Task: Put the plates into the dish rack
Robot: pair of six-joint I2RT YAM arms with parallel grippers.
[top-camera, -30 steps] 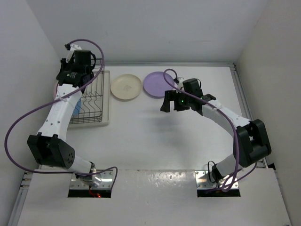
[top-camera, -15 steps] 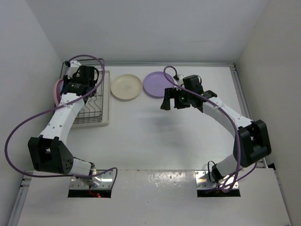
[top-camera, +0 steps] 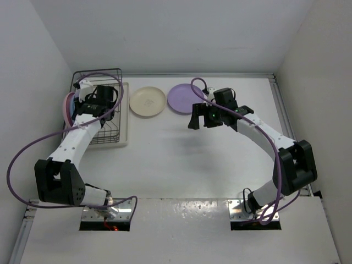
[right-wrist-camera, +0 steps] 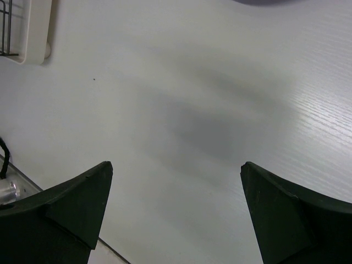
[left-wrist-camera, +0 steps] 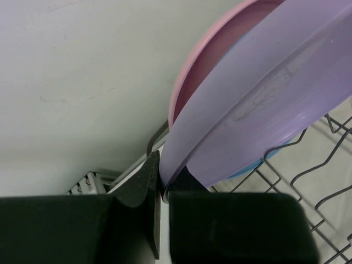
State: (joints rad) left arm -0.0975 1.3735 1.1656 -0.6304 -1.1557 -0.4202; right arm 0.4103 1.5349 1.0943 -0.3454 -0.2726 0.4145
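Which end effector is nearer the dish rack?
Left. The left end effector is over the rack, shut on a lilac plate; the right end effector hovers open above the table, far to the rack's right.

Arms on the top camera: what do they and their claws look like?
Both the left arm and right arm have white links with bulky black joint housings. A purple cable loops along each. A small green light glows near the right wrist. The left claw and right claw are matte black, each with two wedge-shaped fingers.
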